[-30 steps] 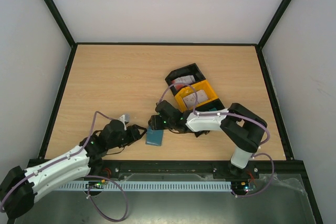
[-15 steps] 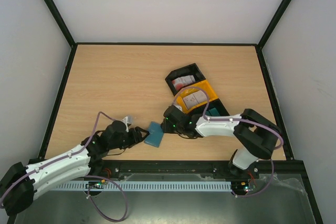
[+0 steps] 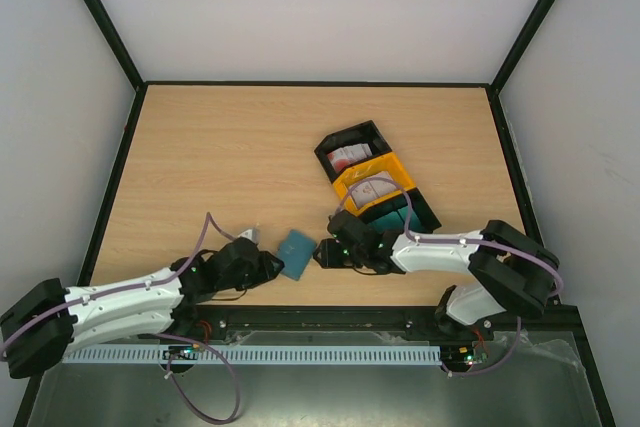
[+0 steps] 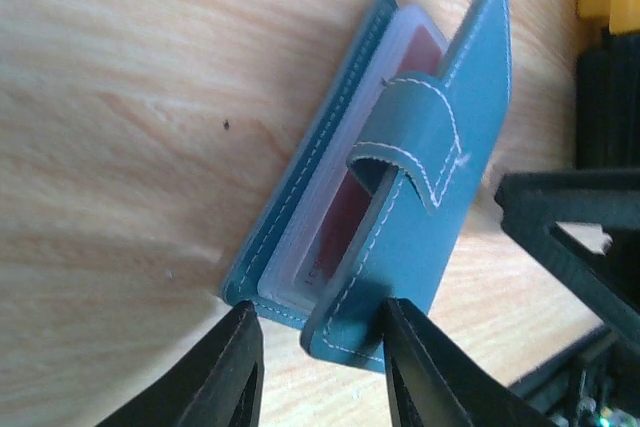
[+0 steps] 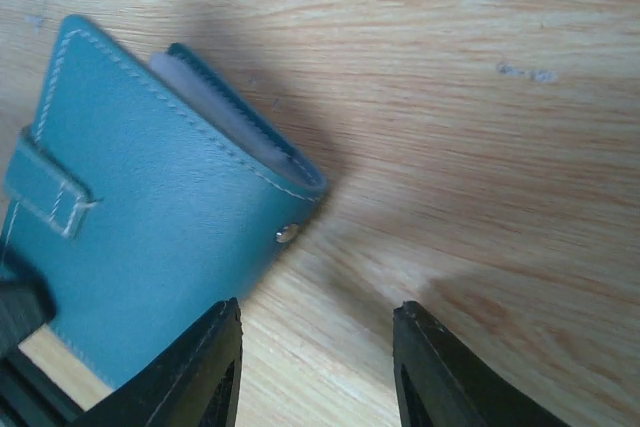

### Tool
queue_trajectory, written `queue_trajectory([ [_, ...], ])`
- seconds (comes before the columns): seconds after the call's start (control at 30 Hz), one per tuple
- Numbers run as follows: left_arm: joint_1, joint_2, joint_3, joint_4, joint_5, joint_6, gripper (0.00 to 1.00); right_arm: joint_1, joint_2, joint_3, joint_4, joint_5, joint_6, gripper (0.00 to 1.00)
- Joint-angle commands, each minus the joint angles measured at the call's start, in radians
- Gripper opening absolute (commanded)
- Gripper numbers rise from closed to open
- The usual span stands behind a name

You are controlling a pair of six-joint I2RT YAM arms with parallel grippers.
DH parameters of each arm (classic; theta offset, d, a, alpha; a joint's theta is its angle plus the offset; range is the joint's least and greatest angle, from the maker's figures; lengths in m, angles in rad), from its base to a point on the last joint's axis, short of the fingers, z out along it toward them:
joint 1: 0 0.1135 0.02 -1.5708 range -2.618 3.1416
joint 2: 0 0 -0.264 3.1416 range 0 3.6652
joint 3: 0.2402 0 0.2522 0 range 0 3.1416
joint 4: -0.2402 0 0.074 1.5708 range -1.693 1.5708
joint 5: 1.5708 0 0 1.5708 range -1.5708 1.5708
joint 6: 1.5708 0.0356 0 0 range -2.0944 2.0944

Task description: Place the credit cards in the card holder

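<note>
The card holder [image 3: 296,252] is a teal wallet lying on the table near the front edge, between my two grippers. In the left wrist view the card holder [image 4: 440,197] stands partly open, with a reddish credit card [image 4: 345,222] and pale cards tucked inside. My left gripper [image 3: 272,265] is open, and the near corner of the wallet's flap lies between its fingertips [image 4: 232,367]. My right gripper [image 3: 322,252] is open and empty just right of the wallet [image 5: 150,237]. More credit cards lie in the far black bin [image 3: 347,157] and the yellow bin [image 3: 372,187].
A three-bin tray stands behind the right arm: black bin [image 3: 325,150], yellow bin [image 3: 345,190], black bin [image 3: 425,215]. The table's front rail [image 3: 320,312] runs close in front of both grippers.
My right gripper has drawn back to the right, off the wallet. My left gripper has moved right, up to the wallet's near corner. The wallet has shifted and turned slightly.
</note>
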Motion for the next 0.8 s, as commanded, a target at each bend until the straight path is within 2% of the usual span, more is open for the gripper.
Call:
queue_trajectory([
  [0.0,-0.005,0.035,0.057,-0.057,-0.133,-0.04,0.33,0.004,-0.066,-0.006,-0.051,0.022,-0.048,0.41],
  [0.23,0.02,0.095,0.085,-0.084,-0.165,-0.021,0.27,0.004,-0.113,0.083,-0.09,0.193,-0.119,0.43],
  [0.53,0.102,0.245,0.138,0.006,-0.027,0.158,0.26,-0.001,0.164,0.338,-0.175,0.252,-0.361,0.46],
  [0.67,0.148,0.28,0.161,0.0,0.005,0.213,0.26,-0.013,0.271,0.419,-0.221,0.251,-0.378,0.44],
  [0.77,0.183,0.302,0.168,0.017,0.037,0.248,0.27,-0.015,0.281,0.414,-0.236,0.217,-0.353,0.42],
])
